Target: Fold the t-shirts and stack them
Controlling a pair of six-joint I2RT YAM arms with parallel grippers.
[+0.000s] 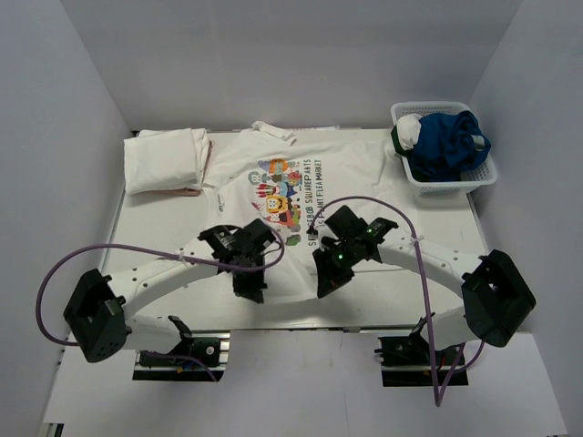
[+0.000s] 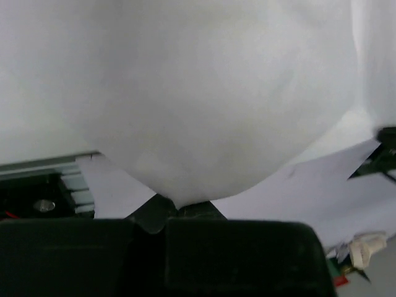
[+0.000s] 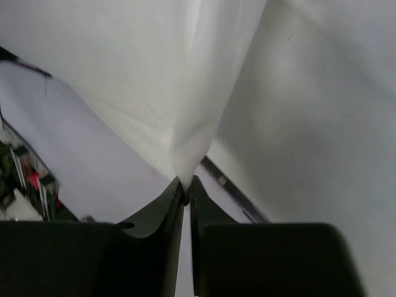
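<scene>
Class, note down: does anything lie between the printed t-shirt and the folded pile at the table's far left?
Nothing visible does. The printed t-shirt lies right beside the folded pile; the basket stands apart at far right.

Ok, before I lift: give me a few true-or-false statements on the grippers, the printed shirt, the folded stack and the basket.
1. The left gripper and right gripper are each shut on the near edge of the printed t-shirt. True.
2. The printed t-shirt is already folded. False: it lies spread out, print up.
3. The folded white stack sits at the table's far right. False: it is at the far left.
4. The basket holds blue cloth. True.
</scene>
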